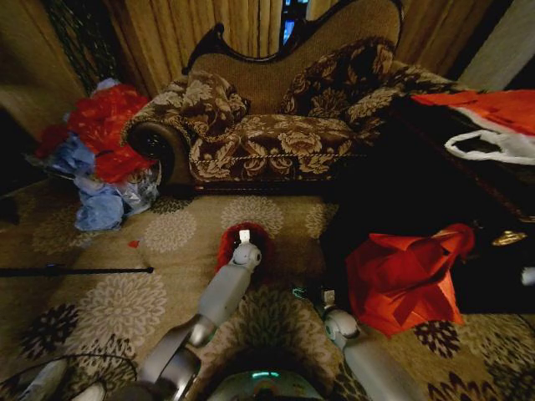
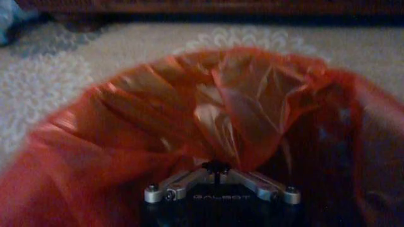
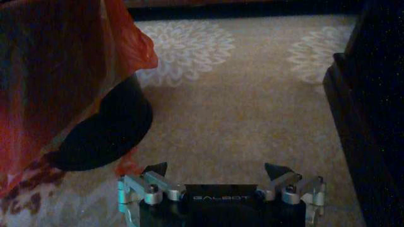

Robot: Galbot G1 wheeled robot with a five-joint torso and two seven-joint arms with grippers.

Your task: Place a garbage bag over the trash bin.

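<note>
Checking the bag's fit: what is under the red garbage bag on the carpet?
In the right wrist view the black trash bin shows below the garbage bag. The left hand pinches the plastic. The bin's rim and inside are covered.

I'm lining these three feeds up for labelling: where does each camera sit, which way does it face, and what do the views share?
Head view: on the robot's head, looking forward and down at carpet and sofa; both arms show, left gripper at the garbage bag.
Left wrist view: on the left wrist, facing the bag's gathered plastic, pinched by that gripper.
Right wrist view: on the right wrist, facing carpet; right gripper open, beside the trash bin.
Shared: all three show the red bag.
</note>
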